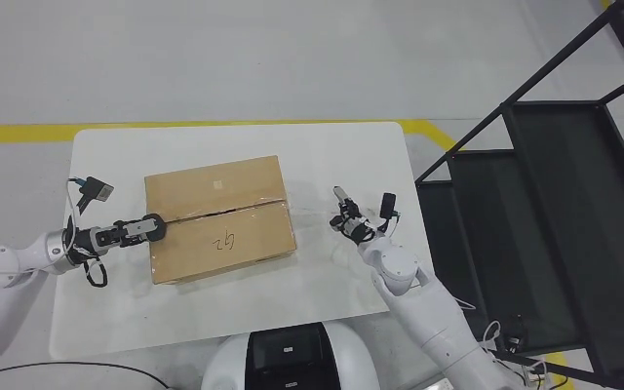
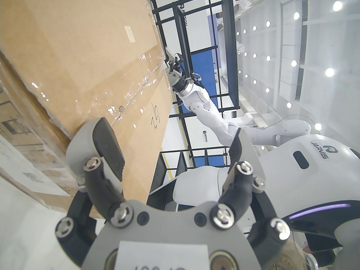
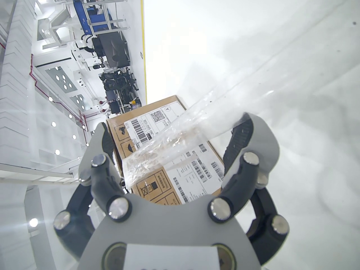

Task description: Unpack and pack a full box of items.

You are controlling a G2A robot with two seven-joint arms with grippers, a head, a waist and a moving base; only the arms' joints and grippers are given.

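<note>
One closed cardboard box [image 1: 219,216] sits at the middle of the white bench [image 1: 341,156]. Its flaps meet in a seam running left to right, and the near flap carries a handwritten mark. Clear tape [image 2: 135,85] lies glossy along the seam, and a loose strip [image 3: 197,125] reaches off the box's right end. The right jaws hang open just right of the box, with the strip passing between them. The left jaws, also open, sit at the box's left end by the seam. Black steps [image 1: 526,195] stand right of the bench.
</note>
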